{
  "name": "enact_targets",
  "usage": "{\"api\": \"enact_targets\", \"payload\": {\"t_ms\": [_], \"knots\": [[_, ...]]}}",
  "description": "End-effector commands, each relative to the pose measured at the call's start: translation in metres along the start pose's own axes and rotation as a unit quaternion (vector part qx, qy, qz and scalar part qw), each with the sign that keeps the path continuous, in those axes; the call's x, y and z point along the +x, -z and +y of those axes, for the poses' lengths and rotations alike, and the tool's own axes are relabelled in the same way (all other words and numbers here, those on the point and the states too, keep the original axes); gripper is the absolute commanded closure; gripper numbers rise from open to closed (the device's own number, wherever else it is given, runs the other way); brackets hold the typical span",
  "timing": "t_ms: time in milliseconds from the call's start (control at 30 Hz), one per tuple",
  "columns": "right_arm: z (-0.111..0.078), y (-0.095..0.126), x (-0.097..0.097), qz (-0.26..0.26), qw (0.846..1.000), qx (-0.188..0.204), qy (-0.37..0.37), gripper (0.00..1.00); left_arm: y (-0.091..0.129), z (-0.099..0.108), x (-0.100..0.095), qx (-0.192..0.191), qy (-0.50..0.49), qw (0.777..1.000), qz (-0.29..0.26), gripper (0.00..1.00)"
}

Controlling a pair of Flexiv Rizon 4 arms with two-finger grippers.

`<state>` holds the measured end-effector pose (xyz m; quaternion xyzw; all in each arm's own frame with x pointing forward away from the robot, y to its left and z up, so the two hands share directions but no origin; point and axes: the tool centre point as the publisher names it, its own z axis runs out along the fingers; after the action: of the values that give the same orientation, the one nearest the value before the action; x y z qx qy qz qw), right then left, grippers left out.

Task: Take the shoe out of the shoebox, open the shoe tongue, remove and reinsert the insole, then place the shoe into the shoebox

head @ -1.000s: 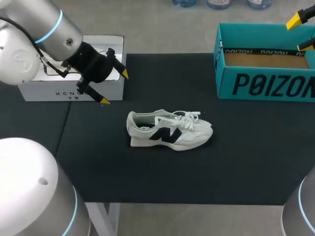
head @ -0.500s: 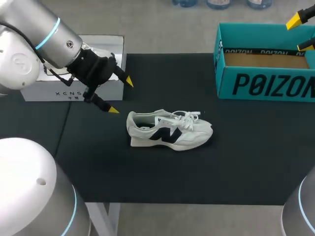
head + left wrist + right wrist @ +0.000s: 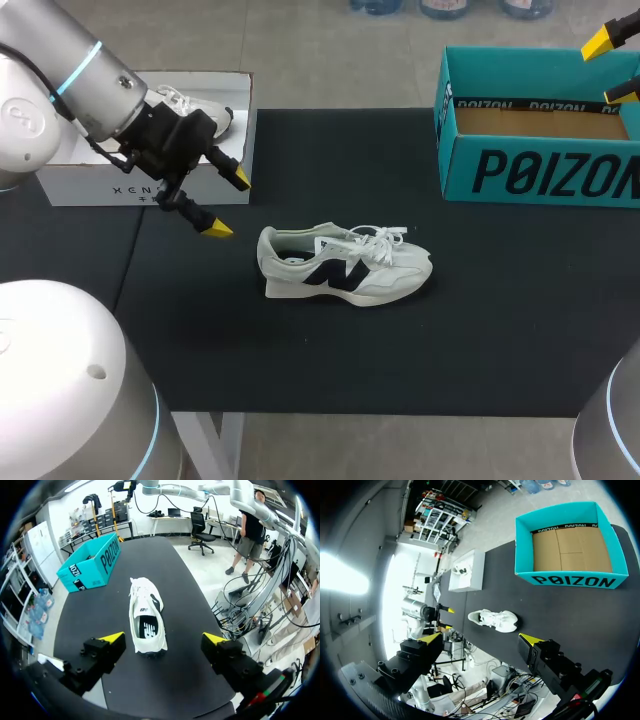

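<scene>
black table (image 3: 350, 360) holds the shoe (image 3: 345, 265) just ahead of the left tool (image 3: 228, 204), jaws apart.

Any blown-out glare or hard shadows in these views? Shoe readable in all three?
Head view: even light, the shoe casts only a faint shadow on the black table, no glare. Left wrist view: shoe evenly lit, no hotspots. Right wrist view: large blown-out white patch beyond the table's edge; shoe small but readable, box evenly lit.
</scene>
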<state>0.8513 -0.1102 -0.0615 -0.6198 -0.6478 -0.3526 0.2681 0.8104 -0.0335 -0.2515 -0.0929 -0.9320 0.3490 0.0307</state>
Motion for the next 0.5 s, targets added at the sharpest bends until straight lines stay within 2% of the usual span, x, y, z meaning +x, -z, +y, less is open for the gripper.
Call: {"api": "enact_targets", "payload": {"t_ms": [33, 200, 267, 300, 333, 500], "knots": [[0.001, 0.0, 0.0, -0.001, 1.0, 0.001, -0.001, 0.0, 0.0, 0.0, -0.001, -0.001, 0.0, 1.0, 0.0, 0.0], [0.001, 0.0, 0.0, -0.001, 1.0, 0.001, -0.001, 0.0, 0.0, 0.0, -0.001, -0.001, 0.0, 1.0, 0.0, 0.0], [0.001, 0.0, 0.0, -0.001, 1.0, 0.001, -0.001, 0.0, -0.008, 0.003, -0.003, -0.003, 0.036, 0.999, -0.038, 0.0], [0.001, 0.0, 0.0, -0.001, 1.0, 0.001, -0.001, 0.0, -0.014, 0.006, -0.002, -0.018, 0.046, 0.998, -0.05, 0.0], [0.001, 0.0, 0.0, -0.001, 1.0, 0.001, -0.001, 0.0, -0.018, 0.012, -0.002, -0.027, 0.067, 0.995, -0.067, 0.0], [0.001, 0.0, 0.0, -0.001, 1.0, 0.001, -0.001, 0.0, -0.037, 0.04, 0.0, -0.017, 0.114, 0.992, -0.044, 0.0]]}}
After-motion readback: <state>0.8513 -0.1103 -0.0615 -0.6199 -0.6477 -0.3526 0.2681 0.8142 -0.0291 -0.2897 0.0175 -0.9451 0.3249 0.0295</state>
